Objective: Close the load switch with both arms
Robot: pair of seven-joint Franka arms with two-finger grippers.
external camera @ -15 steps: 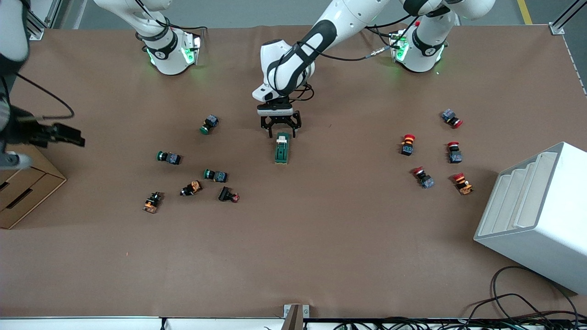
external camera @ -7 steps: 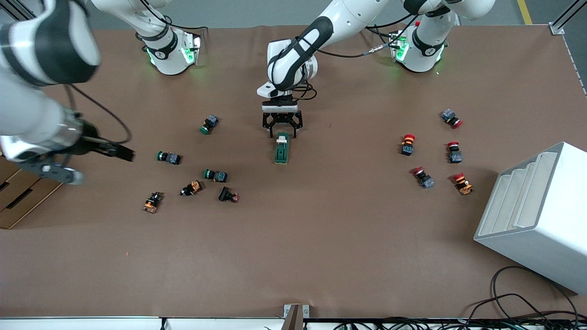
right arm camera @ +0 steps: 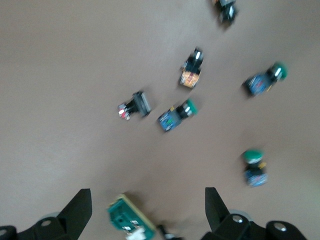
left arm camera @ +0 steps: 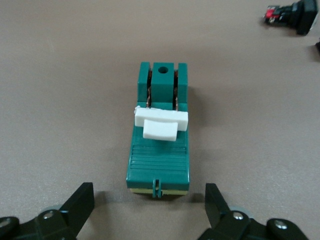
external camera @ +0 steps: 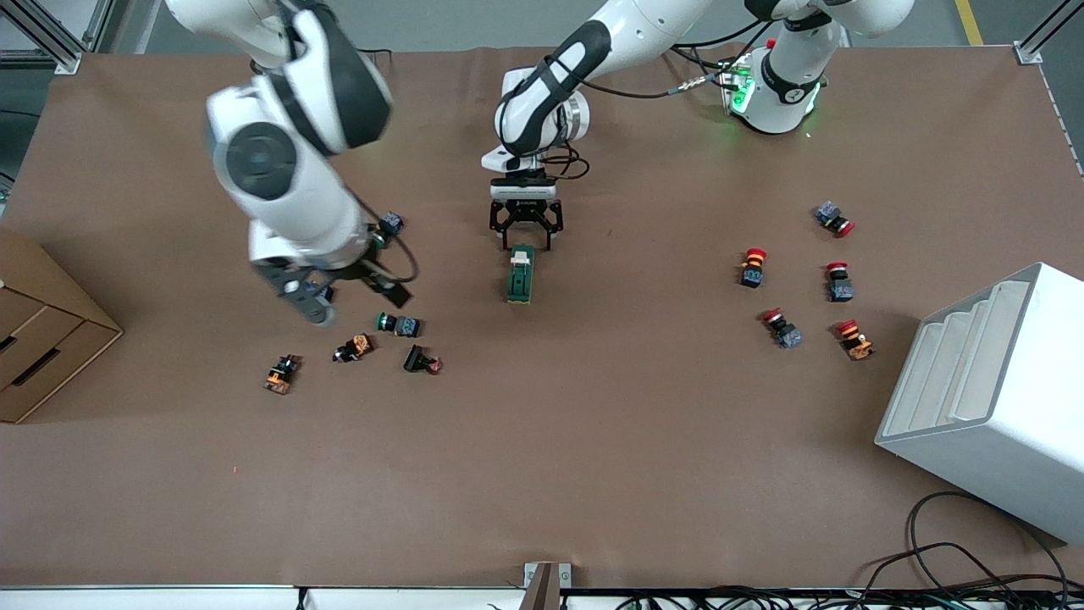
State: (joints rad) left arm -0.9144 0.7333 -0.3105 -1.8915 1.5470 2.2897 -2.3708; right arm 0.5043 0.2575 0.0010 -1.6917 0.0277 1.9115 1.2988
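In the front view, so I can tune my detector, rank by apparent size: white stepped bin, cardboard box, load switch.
1. White stepped bin.
2. Cardboard box, though cut off by the frame edge.
3. Load switch, much the smallest.

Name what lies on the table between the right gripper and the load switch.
Nothing: in the front view, only bare brown table separates the right gripper from the load switch. The green-capped push button sits nearer the camera, off that line.

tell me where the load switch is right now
The load switch lies on the table's middle, just nearer the front camera than the open left end effector, between the green-capped push buttons and red-capped push buttons.
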